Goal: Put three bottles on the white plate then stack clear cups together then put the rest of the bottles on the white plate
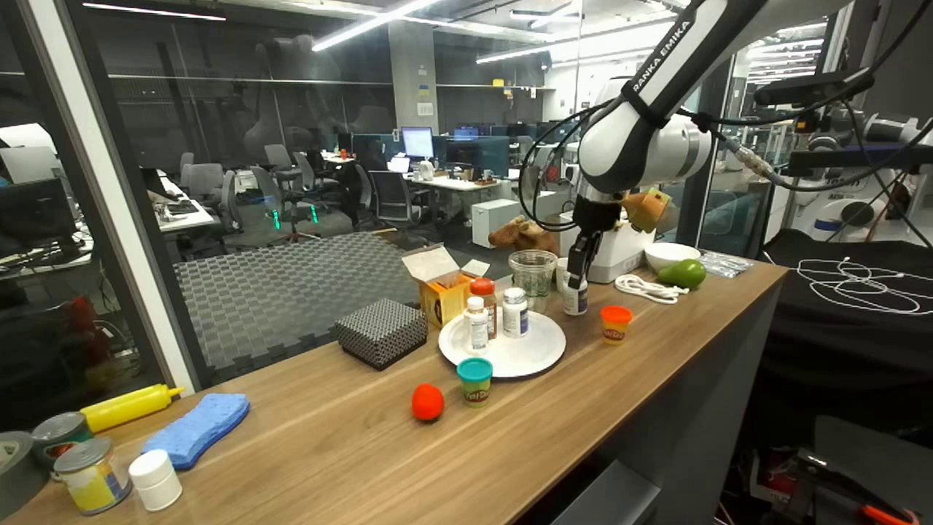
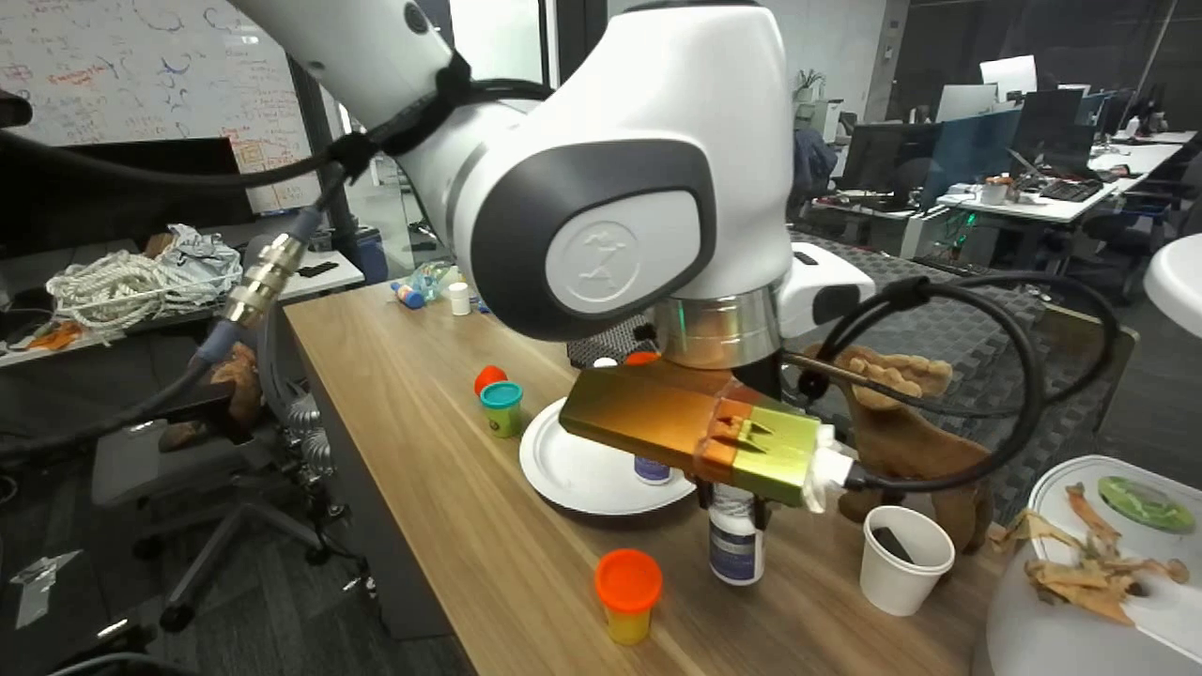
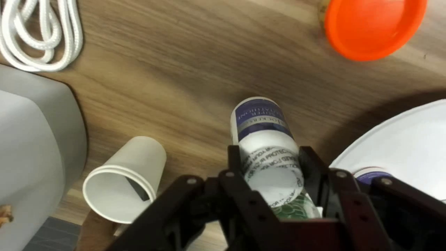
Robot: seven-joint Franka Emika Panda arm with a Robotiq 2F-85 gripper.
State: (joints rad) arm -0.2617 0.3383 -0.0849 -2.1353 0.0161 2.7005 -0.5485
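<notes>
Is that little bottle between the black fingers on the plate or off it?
Off it: in the wrist view, wooden tabletop shows between the white plate and the bottle in the pincer.

Three bottles (image 1: 515,315) stand on the plate (image 1: 528,357), another bottle (image 2: 735,556) near it.

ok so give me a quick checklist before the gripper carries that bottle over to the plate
1. Bottle between the fingers: ok; the gripper clasps the held bottle at its capped end.
2. Grip firm enough: cannot tell.
3. Clear of neighbours: ok for the white cup and orange-lidded tub; gaps show.
4. Room on the white plate: ok; a bare stretch remains.
5. Bottles already there upright: ok; two white-capped bottles and a red-capped bottle.
6. Clear cups stacked: cannot tell; whether several nest there is unclear.
</notes>
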